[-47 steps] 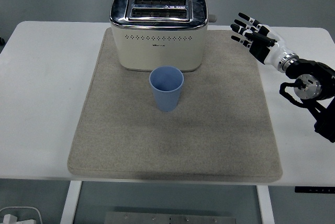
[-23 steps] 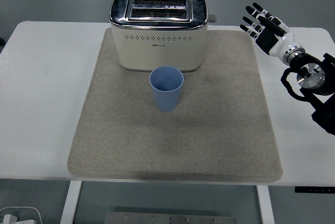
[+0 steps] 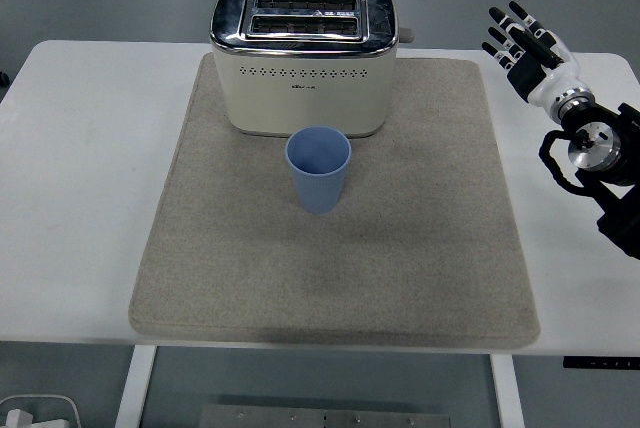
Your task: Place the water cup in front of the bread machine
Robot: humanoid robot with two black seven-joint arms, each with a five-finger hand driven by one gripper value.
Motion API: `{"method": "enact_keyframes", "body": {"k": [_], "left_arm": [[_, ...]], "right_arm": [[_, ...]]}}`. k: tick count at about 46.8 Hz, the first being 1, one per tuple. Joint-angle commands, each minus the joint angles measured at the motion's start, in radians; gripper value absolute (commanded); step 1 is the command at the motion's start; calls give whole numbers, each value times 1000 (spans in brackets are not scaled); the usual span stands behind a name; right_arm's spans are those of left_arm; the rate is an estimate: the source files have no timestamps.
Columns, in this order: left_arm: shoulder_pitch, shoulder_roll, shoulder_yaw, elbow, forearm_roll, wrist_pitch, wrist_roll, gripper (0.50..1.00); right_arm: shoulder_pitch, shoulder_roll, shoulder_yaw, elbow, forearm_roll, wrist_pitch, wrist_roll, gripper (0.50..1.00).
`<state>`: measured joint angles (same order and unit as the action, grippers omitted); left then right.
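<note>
You see the blue cup [image 3: 319,168] upright on the grey mat [image 3: 400,248], just in front of the toaster [image 3: 303,58]. Your right hand [image 3: 525,48] is raised above the white surface [image 3: 80,188], well apart from the cup, fingers spread wide, holding nothing.

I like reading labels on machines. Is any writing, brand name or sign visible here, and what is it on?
Small dark brand mark on the front of the cream-and-chrome toaster: too small to read.
Label with a warning triangle between its top slots: print too blurred to read.
Blue plastic cup: no writing.
</note>
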<state>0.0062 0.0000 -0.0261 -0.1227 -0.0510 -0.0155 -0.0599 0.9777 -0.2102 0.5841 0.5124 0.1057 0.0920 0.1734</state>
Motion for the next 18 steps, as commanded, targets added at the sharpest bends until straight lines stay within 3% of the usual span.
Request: {"method": "enact_keyframes", "body": {"k": [1, 18], "left_arm": [[0, 0, 0, 0, -1, 0, 0, 1000], [0, 0, 0, 0, 0, 0, 0, 1000]], "right_arm": [[-2, 2, -1, 3, -4, 5, 0, 930], [-7, 5, -1, 12, -6, 11, 0, 930]]}}
